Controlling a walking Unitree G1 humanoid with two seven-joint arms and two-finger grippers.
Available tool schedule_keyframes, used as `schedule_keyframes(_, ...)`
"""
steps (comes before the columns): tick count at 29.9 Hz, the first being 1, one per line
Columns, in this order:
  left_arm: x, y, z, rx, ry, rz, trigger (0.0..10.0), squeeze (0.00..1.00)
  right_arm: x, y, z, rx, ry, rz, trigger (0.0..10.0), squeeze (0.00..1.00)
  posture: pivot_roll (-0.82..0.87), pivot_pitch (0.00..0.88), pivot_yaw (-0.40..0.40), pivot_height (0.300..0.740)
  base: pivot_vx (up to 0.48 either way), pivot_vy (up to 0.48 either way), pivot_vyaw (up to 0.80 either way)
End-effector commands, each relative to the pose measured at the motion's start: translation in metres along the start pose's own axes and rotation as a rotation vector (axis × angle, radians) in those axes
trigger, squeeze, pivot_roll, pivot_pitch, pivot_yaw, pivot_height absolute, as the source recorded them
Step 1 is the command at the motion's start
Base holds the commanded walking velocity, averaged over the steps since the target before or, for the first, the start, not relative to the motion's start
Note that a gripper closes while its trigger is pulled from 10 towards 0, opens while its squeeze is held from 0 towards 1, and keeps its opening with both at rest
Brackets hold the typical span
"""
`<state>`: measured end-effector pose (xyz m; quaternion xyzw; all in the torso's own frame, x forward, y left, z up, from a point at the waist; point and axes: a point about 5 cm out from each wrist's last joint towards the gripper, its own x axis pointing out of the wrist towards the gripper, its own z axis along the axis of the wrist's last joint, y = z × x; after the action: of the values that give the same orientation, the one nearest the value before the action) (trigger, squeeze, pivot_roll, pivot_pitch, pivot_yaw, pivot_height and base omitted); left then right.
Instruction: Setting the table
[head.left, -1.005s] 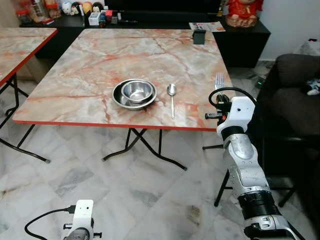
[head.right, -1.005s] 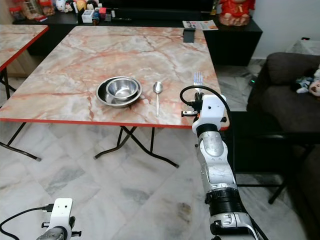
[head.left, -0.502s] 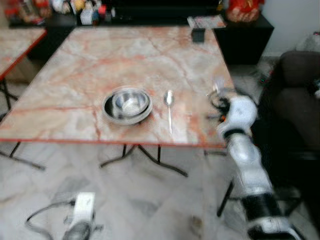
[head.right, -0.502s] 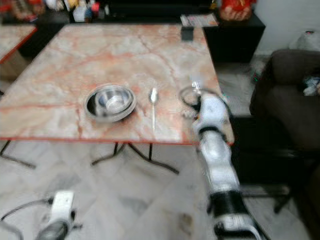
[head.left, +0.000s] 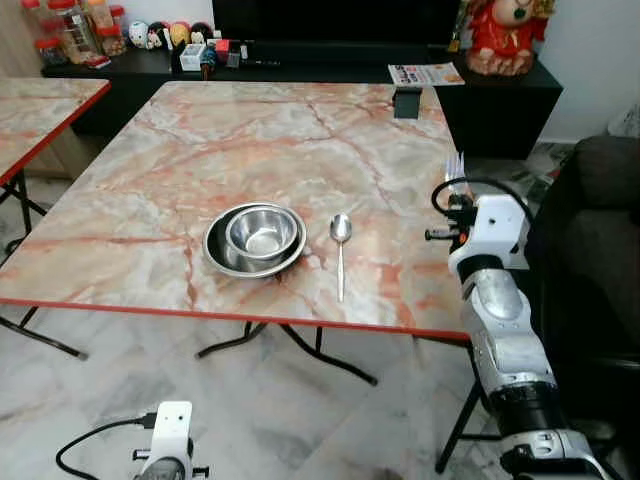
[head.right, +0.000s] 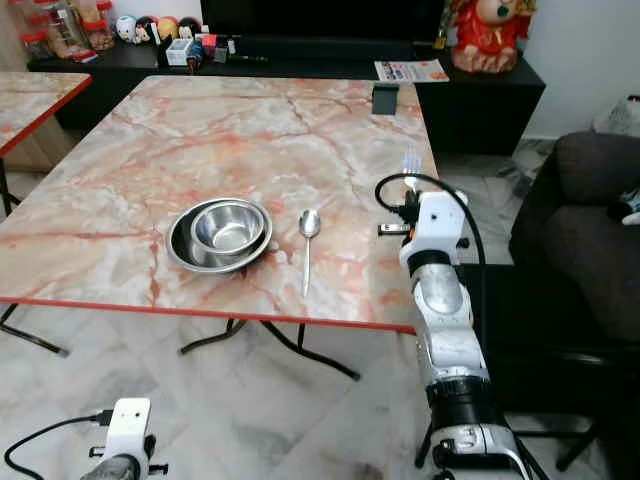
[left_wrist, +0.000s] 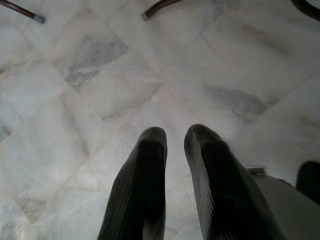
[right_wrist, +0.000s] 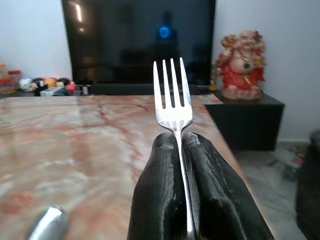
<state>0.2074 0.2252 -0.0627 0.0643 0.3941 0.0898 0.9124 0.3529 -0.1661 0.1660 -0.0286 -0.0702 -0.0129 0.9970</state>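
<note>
You get even, soft room light in both eye views, sharp and free of blur. The worktop (head.left: 200, 160) carries a pale sheen, and the bowl (head.left: 264, 234) shows small bright glints. Held in the right end effector (right_wrist: 181, 145), the fork (right_wrist: 172, 102) is crisp with a glare streak, while the spoon (right_wrist: 46, 223) beside it blurs. The dark screen (right_wrist: 137, 40) ahead reflects a blue spot. Your left wrist view is dim; the floor (left_wrist: 100, 75) looks slightly soft.

On the table (head.left: 150, 150), a spoon (head.left: 341, 252) lies right of nested bowls (head.left: 256, 240).
</note>
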Motion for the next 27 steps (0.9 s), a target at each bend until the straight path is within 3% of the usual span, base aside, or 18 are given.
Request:
schedule_keyframes(1,0.000,0.004,-0.001,0.010,0.007,0.017,10.0,0.00,0.000,0.006,0.000,0.003,0.003,0.020,10.0,0.00,0.00,0.127,-0.013,0.740,0.000,0.000,0.00)
schedule_keyframes(14,-0.001,0.003,-0.002,-0.001,0.008,0.014,10.0,0.00,-0.001,0.005,0.000,0.005,0.005,0.016,10.0,0.00,-0.01,0.135,-0.015,0.740,0.000,0.000,0.00)
schedule_keyframes(27,0.000,0.004,-0.001,0.002,0.005,0.011,10.0,0.00,-0.009,0.004,-0.018,0.007,0.059,-0.002,10.0,0.00,-0.01,0.133,-0.008,0.740,0.289,0.000,0.00)
